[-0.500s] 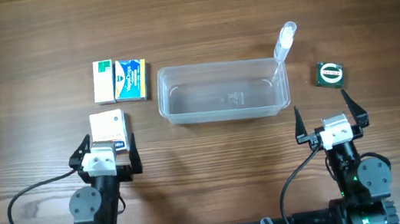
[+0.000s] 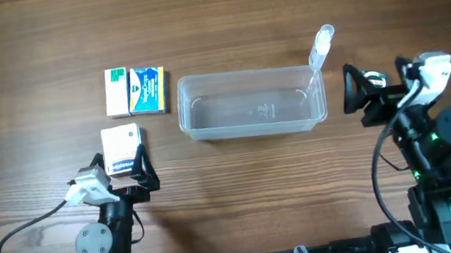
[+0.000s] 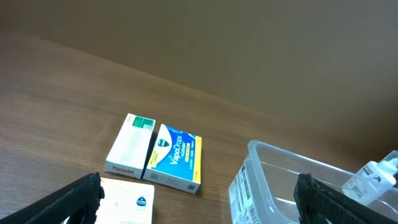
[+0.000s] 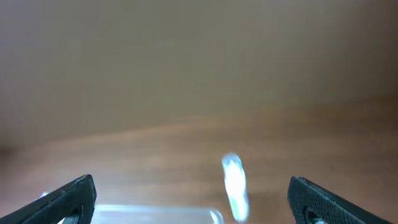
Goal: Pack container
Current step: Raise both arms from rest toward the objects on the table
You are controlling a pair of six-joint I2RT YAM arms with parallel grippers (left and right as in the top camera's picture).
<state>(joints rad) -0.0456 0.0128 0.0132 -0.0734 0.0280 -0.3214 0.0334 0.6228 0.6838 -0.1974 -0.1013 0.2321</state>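
Right gripper [image 2: 359, 96] swung up beside container [image 2: 252, 130] — jaws wide, left gripper [image 2: 125, 169] (also wide) barely shifted

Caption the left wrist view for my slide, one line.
Open left hand facing a white-green box, a blue-yellow box and the clear container on a wooden table.

The table [image 2: 23, 48] is brown wood with visible grain, smooth and fairly matt. The container [image 2: 252, 132] is clear, glossy plastic, as is the small bottle [image 2: 321, 47]. The blue-and-yellow box [image 2: 147, 90] looks like smooth printed cardboard.
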